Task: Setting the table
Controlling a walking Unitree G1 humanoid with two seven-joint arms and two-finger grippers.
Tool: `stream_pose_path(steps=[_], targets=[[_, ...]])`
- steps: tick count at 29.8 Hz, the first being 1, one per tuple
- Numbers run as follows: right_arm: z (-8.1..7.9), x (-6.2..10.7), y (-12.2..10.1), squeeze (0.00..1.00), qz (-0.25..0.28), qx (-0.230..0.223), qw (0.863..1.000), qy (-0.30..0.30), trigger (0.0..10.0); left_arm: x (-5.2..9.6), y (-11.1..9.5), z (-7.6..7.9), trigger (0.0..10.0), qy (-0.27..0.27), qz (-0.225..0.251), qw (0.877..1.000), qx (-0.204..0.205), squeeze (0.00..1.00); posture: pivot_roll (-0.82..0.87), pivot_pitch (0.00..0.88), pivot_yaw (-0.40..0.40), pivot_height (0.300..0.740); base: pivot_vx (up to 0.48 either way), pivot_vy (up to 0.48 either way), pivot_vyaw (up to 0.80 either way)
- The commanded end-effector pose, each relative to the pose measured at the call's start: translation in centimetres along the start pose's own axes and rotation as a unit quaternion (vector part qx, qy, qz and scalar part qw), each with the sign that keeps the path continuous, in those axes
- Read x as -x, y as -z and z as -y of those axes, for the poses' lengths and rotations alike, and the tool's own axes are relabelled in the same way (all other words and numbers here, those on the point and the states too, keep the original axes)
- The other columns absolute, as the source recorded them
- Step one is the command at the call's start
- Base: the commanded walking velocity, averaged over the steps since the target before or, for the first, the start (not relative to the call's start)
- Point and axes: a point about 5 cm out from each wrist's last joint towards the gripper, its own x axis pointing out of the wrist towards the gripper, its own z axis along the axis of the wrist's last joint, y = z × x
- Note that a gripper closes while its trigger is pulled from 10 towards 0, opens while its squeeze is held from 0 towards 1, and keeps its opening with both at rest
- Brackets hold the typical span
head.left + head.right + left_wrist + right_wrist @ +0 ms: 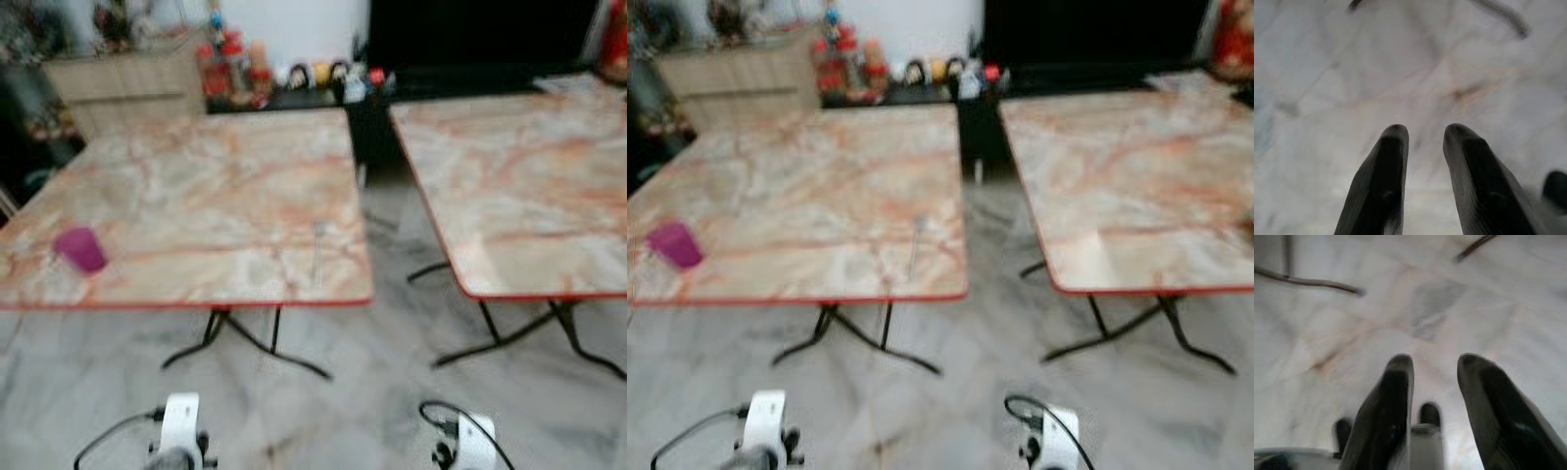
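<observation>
A purple cup stands near the front left corner of the left marble-patterned table. A thin piece of cutlery, perhaps a fork, lies near that table's front right edge. Both arms hang low over the floor, their wrists at the bottom of the eye views. My left gripper points down at the marble floor, its fingers apart with nothing between them. My right gripper also hangs open over the floor, empty.
A second marble table stands to the right, across a narrow floor gap. Both tables have black metal legs. A wooden cabinet and a shelf of colourful small items line the back wall.
</observation>
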Motion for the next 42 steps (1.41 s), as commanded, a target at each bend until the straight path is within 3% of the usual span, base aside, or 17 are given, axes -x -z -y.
stream_pose_path(steps=[1, 14, 25, 37, 42], targets=[[1.0, 0.0, -0.2, 0.00, 0.005, -0.001, 1.000, 0.013, 10.0, -0.1, -0.2, 0.6, 10.0, 0.006, 0.002, 1.000, 0.003, 0.00, -0.03, 0.000, 0.058, 0.740, 0.000, 0.296, 0.00], [0.6, 0.0, -0.4, 0.00, 0.009, -0.006, 1.000, 0.010, 10.0, -0.1, -0.3, 0.5, 10.0, 0.004, 0.004, 1.000, 0.005, 0.00, -0.03, 0.000, 0.061, 0.740, 0.000, 0.293, 0.00], [0.1, -0.2, -1.1, 0.00, 0.022, 0.000, 1.000, -0.002, 10.0, -0.1, -0.3, 1.1, 10.0, 0.010, 0.002, 1.000, -0.014, 0.00, -0.04, 0.000, 0.063, 0.740, 0.000, 0.000, 0.00], [0.4, -0.2, -1.3, 0.00, 0.024, -0.001, 1.000, 0.001, 10.0, -0.2, -0.6, 2.0, 10.0, 0.024, 0.004, 1.000, -0.005, 0.00, -0.04, 0.000, 0.056, 0.740, 0.000, 0.000, 0.00], [0.1, -0.3, -1.9, 0.00, 0.040, 0.021, 0.999, -0.011, 10.0, -0.2, -0.4, 2.0, 10.0, 0.021, 0.004, 1.000, -0.004, 0.00, -0.04, 0.000, 0.047, 0.740, 0.000, 0.000, 0.00]])
